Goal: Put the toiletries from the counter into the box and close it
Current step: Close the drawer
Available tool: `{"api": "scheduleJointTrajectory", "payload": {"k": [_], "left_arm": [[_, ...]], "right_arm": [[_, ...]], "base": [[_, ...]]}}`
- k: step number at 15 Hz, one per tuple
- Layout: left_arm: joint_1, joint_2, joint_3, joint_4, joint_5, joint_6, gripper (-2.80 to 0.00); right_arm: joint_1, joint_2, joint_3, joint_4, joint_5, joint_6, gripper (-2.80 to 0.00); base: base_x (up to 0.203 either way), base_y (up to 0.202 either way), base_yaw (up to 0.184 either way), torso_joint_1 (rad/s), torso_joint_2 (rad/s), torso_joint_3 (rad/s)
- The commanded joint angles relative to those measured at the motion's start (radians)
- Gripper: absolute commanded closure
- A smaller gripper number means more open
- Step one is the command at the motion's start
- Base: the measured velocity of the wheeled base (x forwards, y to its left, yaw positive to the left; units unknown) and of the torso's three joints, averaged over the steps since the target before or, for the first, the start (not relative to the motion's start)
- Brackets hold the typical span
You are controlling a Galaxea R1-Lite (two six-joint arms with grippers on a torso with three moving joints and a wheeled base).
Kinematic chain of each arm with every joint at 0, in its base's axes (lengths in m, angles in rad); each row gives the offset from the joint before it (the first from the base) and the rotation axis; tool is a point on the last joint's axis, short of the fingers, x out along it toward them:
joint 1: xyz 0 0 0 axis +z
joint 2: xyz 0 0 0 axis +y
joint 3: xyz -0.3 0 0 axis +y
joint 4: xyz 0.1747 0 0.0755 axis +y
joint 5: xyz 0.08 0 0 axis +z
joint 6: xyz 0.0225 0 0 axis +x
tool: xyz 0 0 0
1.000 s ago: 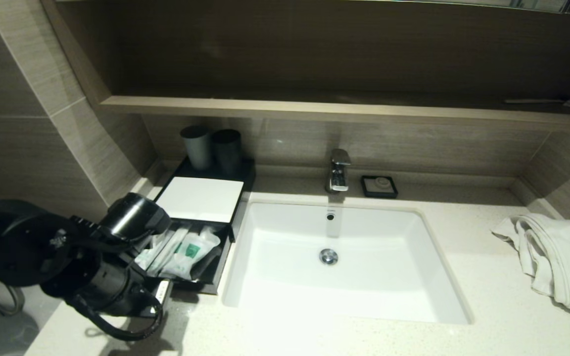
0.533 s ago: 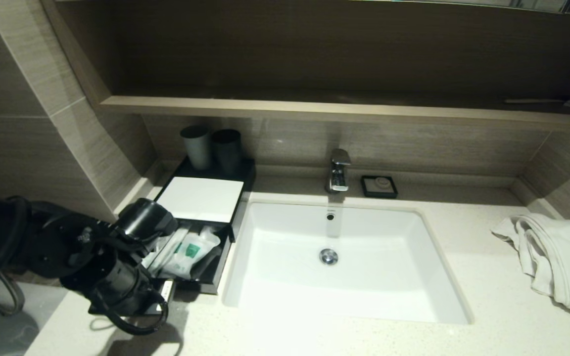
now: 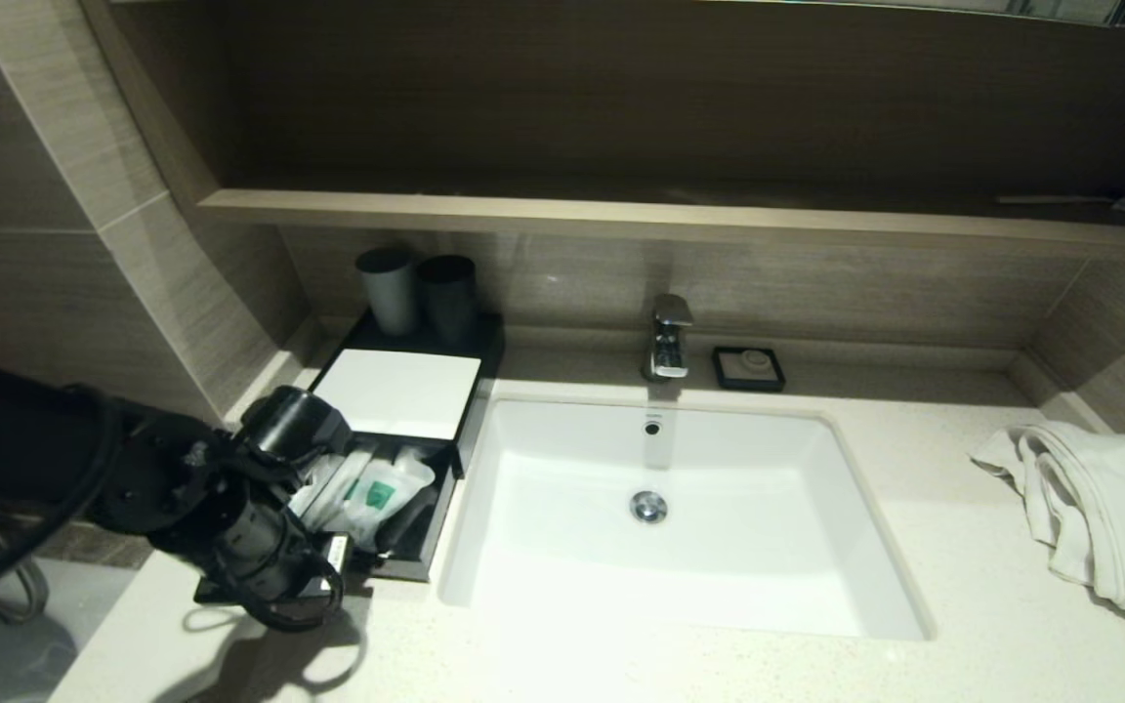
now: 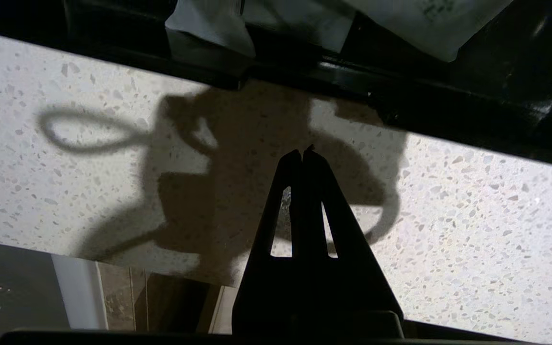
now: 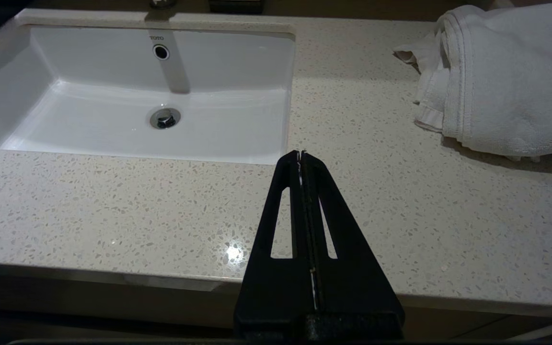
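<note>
The desk, an off-white speckled stone surface, spans the lower half of the head view and surrounds a white rectangular sink at centre frame, with a chrome faucet behind it. A folded white towel lies on the desk at the right edge of the frame. The box, low and black with a flat white top panel, stands at centre left, touching the sink's left rim; its drawer is pulled out toward the lower frame, and the toiletries, clear and white packets with green marks, lie inside the open drawer. Two dark cups stand side by side at the box's far end, against the wall. A small black soap dish sits just right of the faucet. The left arm enters from the left edge of the head view, and the left gripper is low over the bare desk just in front of the drawer front, its jaws pressed together on nothing and its shadow falling on the stone beneath. In the right wrist view the right gripper hangs over the desk's front portion, near the sink's corner and well apart from the towel, jaws likewise together and holding nothing.
</note>
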Motion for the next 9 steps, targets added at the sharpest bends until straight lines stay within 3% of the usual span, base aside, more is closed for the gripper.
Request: {"api": "scheduleJointTrajectory", "payload": {"k": [1,9], "left_arm": [[0.001,0.027,-0.025,0.002,0.0,-0.003,0.0],[0.015,0.061,-0.106,0.011,0.0,-0.003,0.0]], "right_arm": [[0.0,0.0,0.0,0.0,0.0,0.0,0.0],[0.0,0.0,0.0,0.0,0.0,0.0,0.0]], "base": [[0.0,0.0,0.0,0.0,0.0,0.0],[0.0,0.0,0.0,0.0,0.0,0.0]]}}
